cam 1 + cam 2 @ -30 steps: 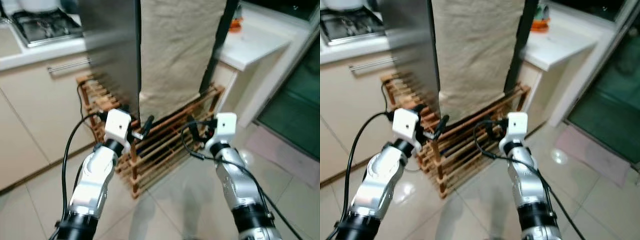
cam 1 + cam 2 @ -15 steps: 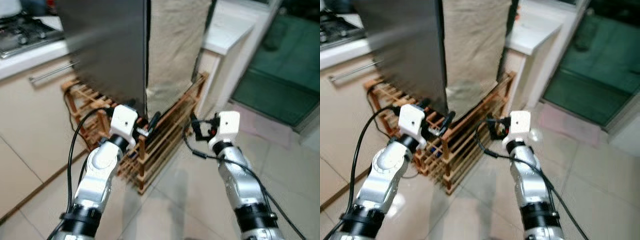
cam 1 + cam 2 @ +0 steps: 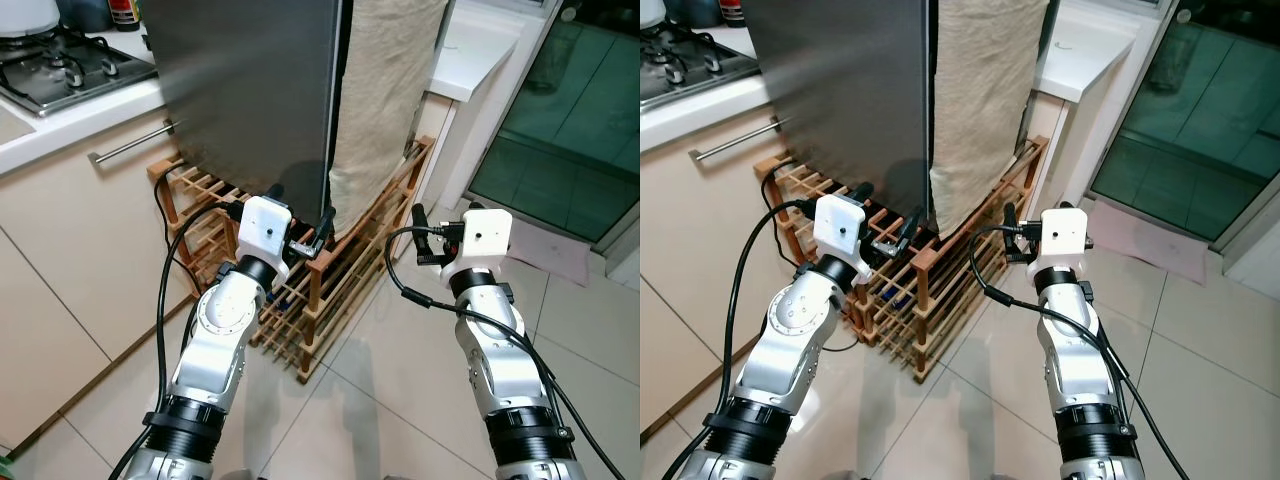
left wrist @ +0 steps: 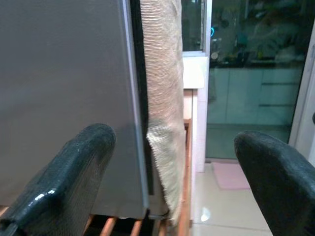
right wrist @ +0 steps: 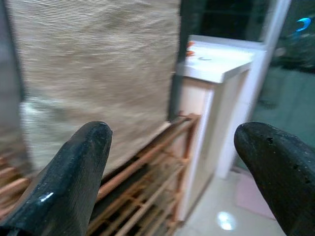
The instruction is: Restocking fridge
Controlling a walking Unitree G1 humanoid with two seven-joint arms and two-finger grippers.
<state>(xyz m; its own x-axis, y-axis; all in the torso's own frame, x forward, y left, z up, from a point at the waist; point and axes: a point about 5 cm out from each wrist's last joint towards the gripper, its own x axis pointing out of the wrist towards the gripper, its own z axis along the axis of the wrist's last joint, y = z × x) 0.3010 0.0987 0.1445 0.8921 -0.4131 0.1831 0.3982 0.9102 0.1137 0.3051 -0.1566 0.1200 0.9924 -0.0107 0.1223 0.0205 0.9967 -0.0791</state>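
A grey steel fridge (image 3: 240, 90) stands on a low wooden slat rack (image 3: 335, 290), its door shut. A beige cloth (image 3: 385, 90) hangs down the side beside the door edge. My left gripper (image 3: 300, 210) is held up just in front of the fridge's lower corner, open and empty. In the left wrist view the left gripper (image 4: 167, 187) frames the door edge (image 4: 138, 113) and the cloth (image 4: 162, 98). My right gripper (image 3: 420, 238) hovers open and empty beside the rack's right end. In the right wrist view the right gripper (image 5: 170, 182) faces the cloth (image 5: 98, 73) and the rack (image 5: 147, 196).
A gas hob (image 3: 60, 60) sits on the cream counter at the left, with a drawer handle (image 3: 130, 155) below it. A white counter (image 3: 480, 55) juts out right of the fridge. A glass door (image 3: 570, 130) and a pink mat (image 3: 555, 255) lie to the right. Tiled floor (image 3: 380, 400) is underfoot.
The whole view has shifted as the camera moved; the fridge now looks nearer and sharper. Both arms keep the same raised pose with open fingers.
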